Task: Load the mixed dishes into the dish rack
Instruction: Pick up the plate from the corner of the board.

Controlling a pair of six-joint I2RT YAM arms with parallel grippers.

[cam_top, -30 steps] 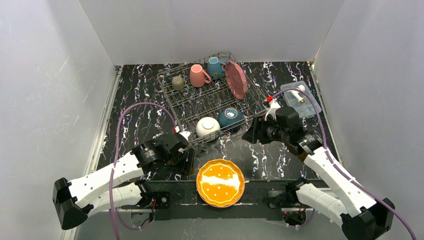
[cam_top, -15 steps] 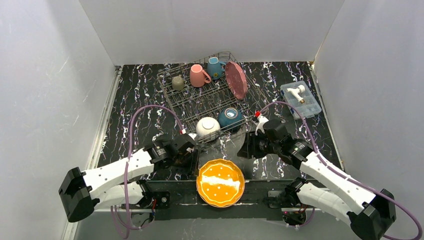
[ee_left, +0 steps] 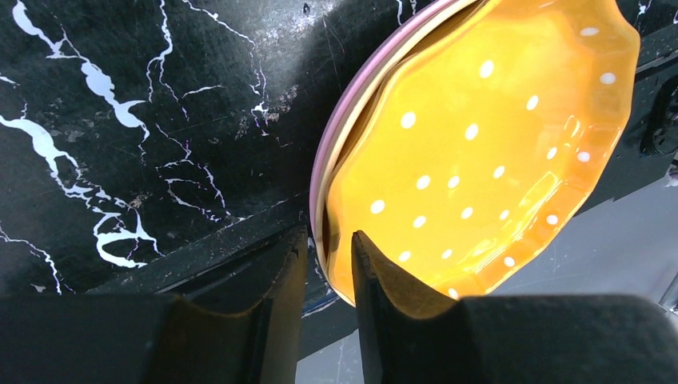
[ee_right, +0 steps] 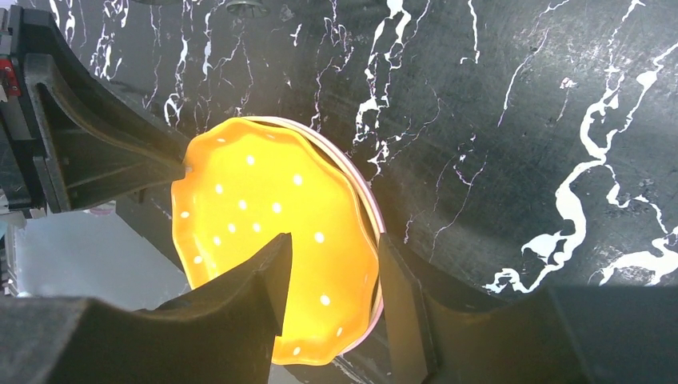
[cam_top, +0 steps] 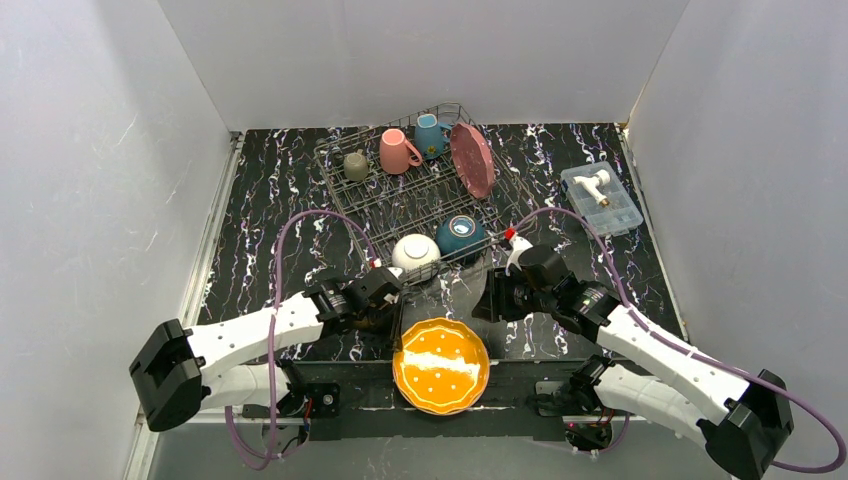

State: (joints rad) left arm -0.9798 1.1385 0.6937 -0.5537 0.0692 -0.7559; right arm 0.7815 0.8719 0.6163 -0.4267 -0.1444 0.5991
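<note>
An orange dotted scalloped plate (cam_top: 441, 366) (ee_left: 480, 144) (ee_right: 264, 208) tops a stack at the table's near edge, with a pink rim (ee_left: 320, 160) (ee_right: 364, 188) showing beneath it. My left gripper (cam_top: 393, 318) (ee_left: 329, 236) straddles the stack's left rim. Its jaws are narrow, and a thin gap still shows on the outer side. Just short of the back-right rim, my right gripper (cam_top: 487, 300) (ee_right: 334, 240) hovers part open: neither finger is over the orange plate yet. The dish rack (cam_top: 400, 205) stands behind.
The rack holds a grey-olive mug (cam_top: 356, 165), a pink mug (cam_top: 399, 151), a blue mug (cam_top: 431, 135), an upright dark red plate (cam_top: 472, 160), a white bowl (cam_top: 414, 253) and a teal bowl (cam_top: 460, 236). A clear plastic box (cam_top: 601, 198) sits at the far right.
Both grippers have moved in toward the plate stack, the left from its left, the right from the rack's corner. The left jaws have narrowed a lot, the right a little.
</note>
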